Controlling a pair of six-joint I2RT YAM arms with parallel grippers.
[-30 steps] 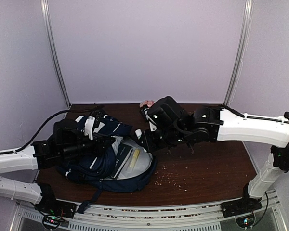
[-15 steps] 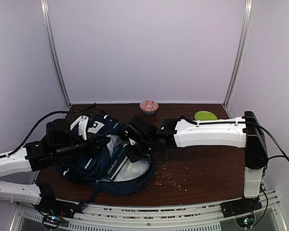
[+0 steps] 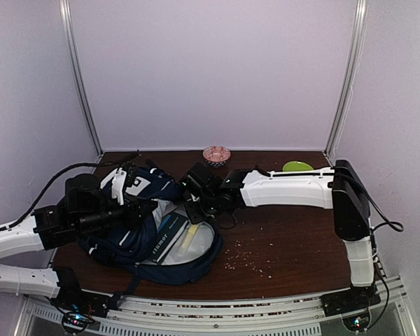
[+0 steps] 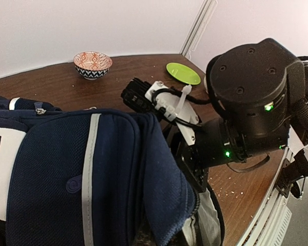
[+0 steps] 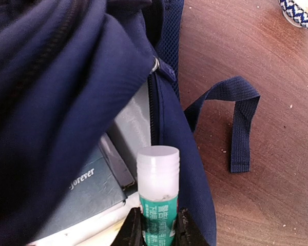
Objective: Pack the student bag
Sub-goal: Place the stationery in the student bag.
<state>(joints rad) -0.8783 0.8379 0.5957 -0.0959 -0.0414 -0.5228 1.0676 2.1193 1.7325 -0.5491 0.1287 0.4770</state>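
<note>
The student bag (image 3: 126,241) lies on its back at about 8 o'clock on the bench (image 3: 301,238), with its mouth facing 3 o'clock and the pale lining showing. It is soft navy fabric with no frame, so I judge it will sag and close over its own opening wherever it is not held up. With a grey book (image 5: 77,200) marked "forever" already inside, it will drag rather than slide.

The left gripper (image 3: 141,208) has its jaws closed flat. From the raised flap filling the left wrist view, they appear to pinch a fold of the upper flap and prop the mouth open. That hem beside the zipper is the sensible hold. The mesh and the loose strap loop (image 5: 236,118) at 3 o'clock of the opening would only stretch.

The right gripper (image 5: 155,228) has its jaws clamped on a glue stick (image 5: 158,205) with a white cap and green label. It is poised at the zipper edge, cap pointing at 12 o'clock. The stick looks light, rigid and smooth, so it could twist in a loose grip.

A patterned bowl (image 3: 216,154) sits at 12 o'clock and a green plate (image 3: 298,167) at 2 o'clock, both well apart from the bag.
</note>
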